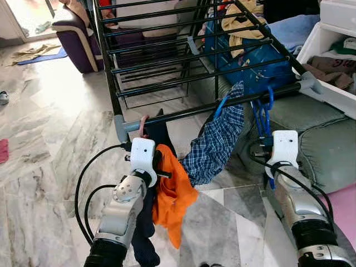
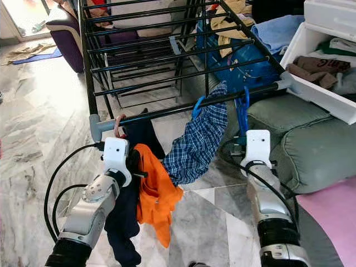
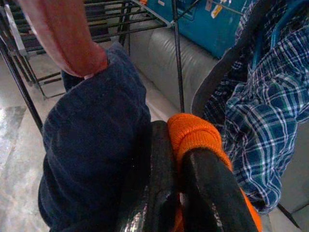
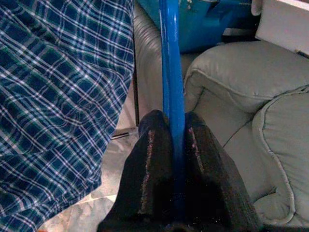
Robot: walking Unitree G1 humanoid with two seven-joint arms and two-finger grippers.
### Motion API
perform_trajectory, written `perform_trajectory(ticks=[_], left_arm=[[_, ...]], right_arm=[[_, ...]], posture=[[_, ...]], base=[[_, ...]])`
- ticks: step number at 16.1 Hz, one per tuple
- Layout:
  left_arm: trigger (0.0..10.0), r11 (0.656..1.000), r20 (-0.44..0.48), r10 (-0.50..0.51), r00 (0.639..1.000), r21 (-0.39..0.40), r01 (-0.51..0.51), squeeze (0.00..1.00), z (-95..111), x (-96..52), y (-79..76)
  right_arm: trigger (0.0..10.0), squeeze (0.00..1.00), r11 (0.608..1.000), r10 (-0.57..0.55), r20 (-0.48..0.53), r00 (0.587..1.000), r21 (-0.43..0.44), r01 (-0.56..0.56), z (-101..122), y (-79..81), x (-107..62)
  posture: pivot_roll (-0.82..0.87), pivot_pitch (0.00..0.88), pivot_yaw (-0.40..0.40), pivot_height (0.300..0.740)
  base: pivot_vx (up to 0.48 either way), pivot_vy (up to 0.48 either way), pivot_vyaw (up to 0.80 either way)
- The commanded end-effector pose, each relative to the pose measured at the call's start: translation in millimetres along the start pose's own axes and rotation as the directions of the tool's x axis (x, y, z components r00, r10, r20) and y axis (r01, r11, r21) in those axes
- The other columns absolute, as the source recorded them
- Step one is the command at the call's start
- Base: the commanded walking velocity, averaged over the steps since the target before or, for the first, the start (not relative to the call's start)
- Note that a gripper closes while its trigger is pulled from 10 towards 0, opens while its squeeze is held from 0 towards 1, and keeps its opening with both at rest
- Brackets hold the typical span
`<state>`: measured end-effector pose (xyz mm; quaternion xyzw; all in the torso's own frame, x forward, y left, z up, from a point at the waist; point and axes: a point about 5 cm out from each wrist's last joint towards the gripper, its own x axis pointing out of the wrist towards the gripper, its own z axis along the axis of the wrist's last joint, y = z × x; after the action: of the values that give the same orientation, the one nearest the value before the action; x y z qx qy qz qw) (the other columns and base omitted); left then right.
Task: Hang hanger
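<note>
rack front rail [image 1: 183, 114]: plaid shirt [image 1: 214, 142] hangs, blue hanger [image 1: 266, 108] hooked | left gripper [image 1: 153, 167]: against orange garment [image 1: 172, 194] | right gripper [image 1: 261, 146]: holding blue hanger

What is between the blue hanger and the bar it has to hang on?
Nothing that I can see. The right gripper is shut on the blue hanger, and its top is right at the black bar of the drying rack. The plaid shirt hangs beside it.
</note>
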<state>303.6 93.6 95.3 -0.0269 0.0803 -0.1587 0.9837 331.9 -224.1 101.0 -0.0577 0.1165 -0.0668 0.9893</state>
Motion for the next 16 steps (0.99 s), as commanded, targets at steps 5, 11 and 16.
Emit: perform_trajectory(ticks=[5, 11, 16], left_arm=[[10.0, 1.000, -0.011, 0.000, 1.000, 0.004, 0.000, 0.00, -1.3, 1.1, 1.7], [10.0, 1.000, -0.012, -0.012, 1.000, 0.004, 0.012, 0.00, -1.1, 2.6, -1.0], [10.0, 1.000, -0.014, -0.010, 1.000, 0.008, 0.010, 0.00, -1.0, 2.8, -0.1]], right_arm=[[4.5, 0.00, 0.998, -0.036, -0.043, 0.998, 0.047, 0.038, -4.1, -30.0, -2.4], [10.0, 1.00, 0.999, -0.031, -0.065, 0.997, 0.041, 0.034, -10.7, -35.3, -4.7], [10.0, 1.00, 1.000, -0.025, -0.080, 0.996, 0.016, 0.027, -12.3, -39.1, -3.6]], posture=[[-0.07, 0.109, 0.012, 0.740], [-0.07, 0.108, 0.018, 0.740], [-0.07, 0.108, 0.017, 0.740]], base=[[0.000, 0.000, 0.00], [0.000, 0.000, 0.00], [0.000, 0.000, 0.00]])
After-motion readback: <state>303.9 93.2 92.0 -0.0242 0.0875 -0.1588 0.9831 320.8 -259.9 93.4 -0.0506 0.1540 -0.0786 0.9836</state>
